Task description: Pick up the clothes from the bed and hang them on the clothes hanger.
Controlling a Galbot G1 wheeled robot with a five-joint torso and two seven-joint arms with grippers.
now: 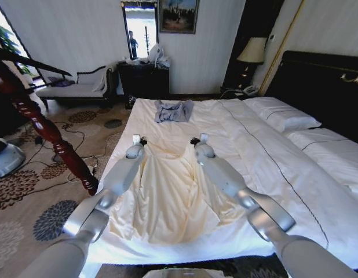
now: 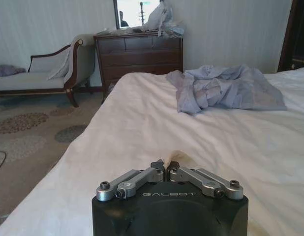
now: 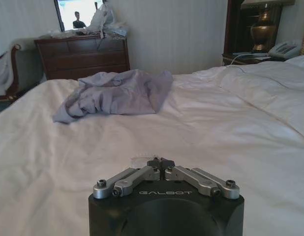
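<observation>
Cream thin-fabric shirt (image 1: 170,197) lies spread flat on the wide white-duveted bed (image 1: 271,168), its body stretching back from both claws toward the robot. Left claw (image 1: 141,141) sits at one top corner of the garment, its fingers pressed together on a small fold of cream cloth that pokes up between the tips. Right claw (image 1: 197,140), level with the left and apart from it, is at the other top corner, its fingers likewise closed on a bit of pale fabric edge. Beyond both claws, well apart, a small crumpled grey-blue garment (image 1: 173,110) rests on the duvet. Off the left claw's outer side stands a dark red turned-wood stand (image 1: 43,124).
</observation>
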